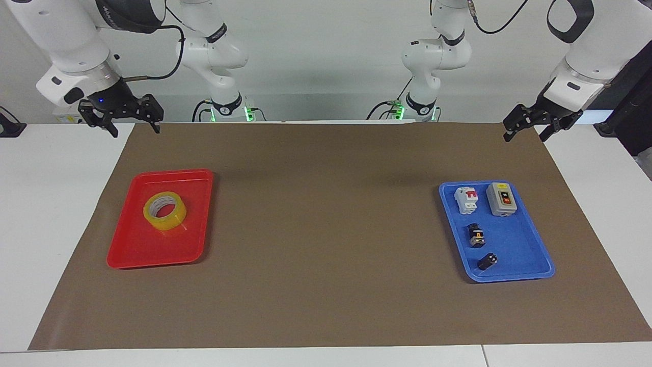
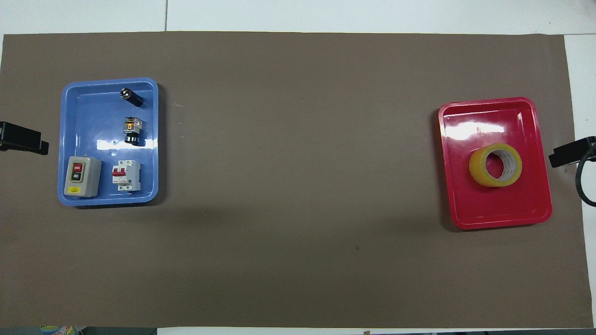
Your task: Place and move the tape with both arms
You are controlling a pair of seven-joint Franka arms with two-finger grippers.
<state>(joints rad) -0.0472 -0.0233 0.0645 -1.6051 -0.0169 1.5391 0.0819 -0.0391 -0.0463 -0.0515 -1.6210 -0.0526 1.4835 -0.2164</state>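
The tape (image 1: 164, 210), a translucent yellow roll with a pale core, lies flat in the red tray (image 1: 132, 252) at the right arm's end of the table; it also shows in the overhead view (image 2: 495, 164). My right gripper (image 1: 134, 130) is open and empty, raised over the middle of the mat's edge at the right arm's end, apart from the tray; its tip shows in the overhead view (image 2: 565, 157). My left gripper (image 1: 524, 136) is open and empty, waiting over the middle of the mat's edge at the left arm's end, also in the overhead view (image 2: 25, 143).
A blue tray (image 1: 514, 270) at the left arm's end holds a white circuit breaker (image 1: 466, 199), a grey switch box (image 1: 501, 199) and two small black parts (image 1: 477, 236). A brown mat (image 1: 326, 229) covers the table.
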